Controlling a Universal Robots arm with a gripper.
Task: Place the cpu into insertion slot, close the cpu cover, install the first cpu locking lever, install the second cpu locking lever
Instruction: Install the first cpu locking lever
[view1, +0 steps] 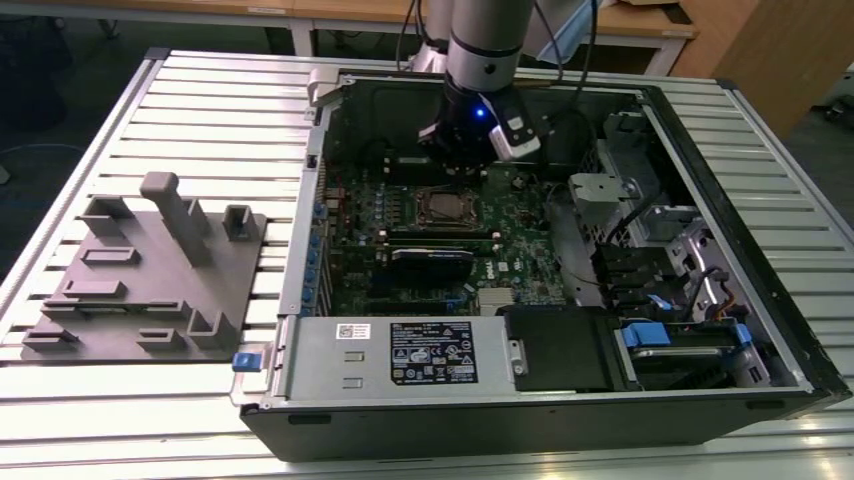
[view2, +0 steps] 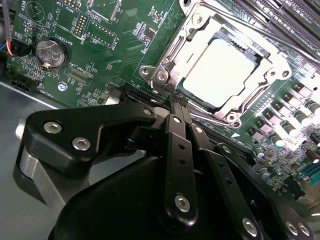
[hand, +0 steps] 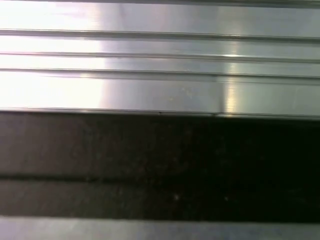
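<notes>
Hand (view2: 177, 102), fingers pressed narrow, sits at the cpu cover's (view2: 172, 50) edge; glare washes out the cpu (view2: 217, 70) inside

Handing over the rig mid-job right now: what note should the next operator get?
Gripper: jaws shut, tip at a corner of the small square dark-framed insertion slot; I cannot tell whether it pinches anything.
Small flat silver-grey square cpu: seated in the slot.
Square silvery metal cpu cover: lying down around the cpu.
Done: cpu placed, cover closed.
Left: both locking levers; whether they are latched cannot be confirmed.
</notes>
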